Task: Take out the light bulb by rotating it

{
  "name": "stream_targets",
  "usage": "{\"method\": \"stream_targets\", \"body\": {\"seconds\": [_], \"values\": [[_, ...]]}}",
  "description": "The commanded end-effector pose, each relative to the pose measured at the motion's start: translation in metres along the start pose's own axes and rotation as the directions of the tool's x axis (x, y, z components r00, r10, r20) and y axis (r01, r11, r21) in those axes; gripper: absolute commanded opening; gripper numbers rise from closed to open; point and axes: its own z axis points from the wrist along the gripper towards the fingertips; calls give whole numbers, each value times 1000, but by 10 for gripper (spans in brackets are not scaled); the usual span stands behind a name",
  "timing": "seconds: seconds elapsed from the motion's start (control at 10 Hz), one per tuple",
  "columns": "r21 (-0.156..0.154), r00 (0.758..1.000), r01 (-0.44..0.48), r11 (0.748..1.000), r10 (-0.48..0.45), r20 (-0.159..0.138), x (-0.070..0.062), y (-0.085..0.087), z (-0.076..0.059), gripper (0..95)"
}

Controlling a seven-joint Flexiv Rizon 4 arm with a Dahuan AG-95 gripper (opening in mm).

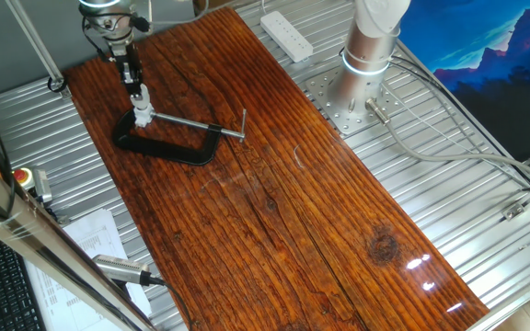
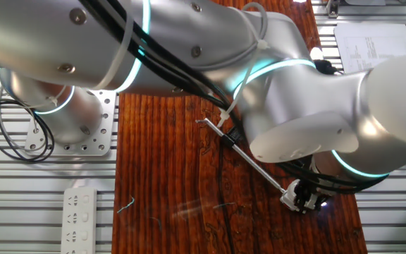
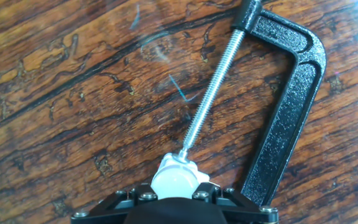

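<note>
Gripper (image 1: 140, 95): pointed straight down over the far left part of the table; fingers drawn in narrowly on the light bulb, one on each side.
Gripper, hand view (image 3: 174, 200): black finger mount fills the bottom edge, with the bulb directly under it.
Gripper, other fixed view (image 2: 307, 196): mostly hidden behind the arm; only the tip shows, at the end of the screw rod.
Light bulb (image 3: 174, 178): small, frosted white, upright, held between the fingers; it sits at the end of the clamp's screw rod.
Light bulb, fixed view (image 1: 142, 114): a white piece just below the fingertips, at the open mouth of the clamp.
Socket: white; partly hidden beneath the bulb and fingers.
Clamp (image 3: 289, 99): black C-shaped frame lying flat on the table, just beside the bulb.
Screw rod (image 3: 211, 93): steel, threaded, running from the clamp's far arm to the socket under the bulb, touching its side.
Table (image 1: 274, 193): dark red-brown wood planks, glossy.
Power strip (image 1: 286, 33): white, beyond the table's far edge, well apart from the clamp.
</note>
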Motion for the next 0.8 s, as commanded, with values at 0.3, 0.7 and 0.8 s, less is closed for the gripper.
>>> {"method": "stream_targets", "body": {"seconds": [0.3, 0.7, 0.8], "values": [[-7, 1000, -14, 1000, 14, 12, 2, -1, -3, 380], [0, 1000, -11, 1000, 11, 21, 4, -3, -3, 570], [0, 1000, -12, 1000, 12, 22, 4, -3, -4, 570]]}}
